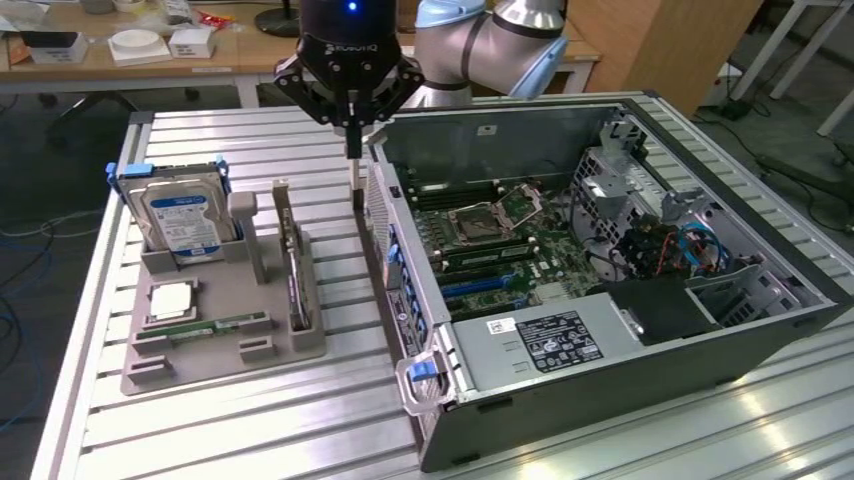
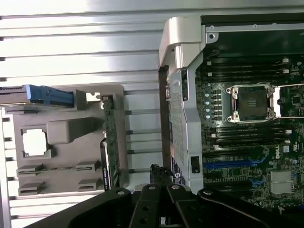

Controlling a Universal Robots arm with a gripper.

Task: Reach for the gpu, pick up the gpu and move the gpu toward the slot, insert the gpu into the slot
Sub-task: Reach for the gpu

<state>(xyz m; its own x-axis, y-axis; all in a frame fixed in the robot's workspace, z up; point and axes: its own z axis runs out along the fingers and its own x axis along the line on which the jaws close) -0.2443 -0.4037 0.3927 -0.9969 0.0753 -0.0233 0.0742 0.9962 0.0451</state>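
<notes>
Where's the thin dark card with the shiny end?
In the exterior view the thin dark circuit card stands on edge in the grey plastic holder, between the blue-labelled silver hard drive on that view's left and the open computer case.

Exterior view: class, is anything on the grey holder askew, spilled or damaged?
Nothing stands out: the hard drive and the gpu stand upright in the grey holder, beside the open computer case.

Fingers [image 1: 354, 130] tight together, tips downward.
</notes>
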